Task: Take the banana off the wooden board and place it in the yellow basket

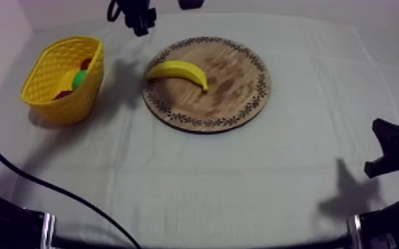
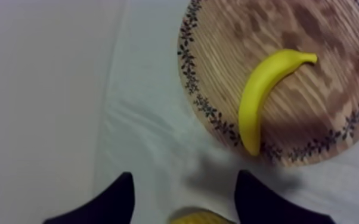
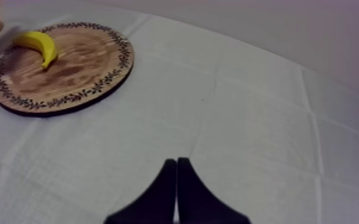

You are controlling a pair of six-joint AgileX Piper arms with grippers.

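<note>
Left end effector [image 1: 141, 26] hung with its two fingers wide apart and nothing between them, just off the far-left rim of the wooden board [image 1: 238, 79]. The banana [image 1: 179, 71] lay on the board's left part, one end at the rim, near that end effector but not touching it. The yellow basket [image 1: 43, 76] stood near the left edge of the worktop [image 1: 242, 172], beside the board. Inside it showed a green piece [image 1: 79, 80] and a small red fruit [image 1: 86, 63]. The right end effector [image 3: 176, 170] sat by the worktop's right edge, fingers pressed together on nothing, well apart from the banana.
</note>
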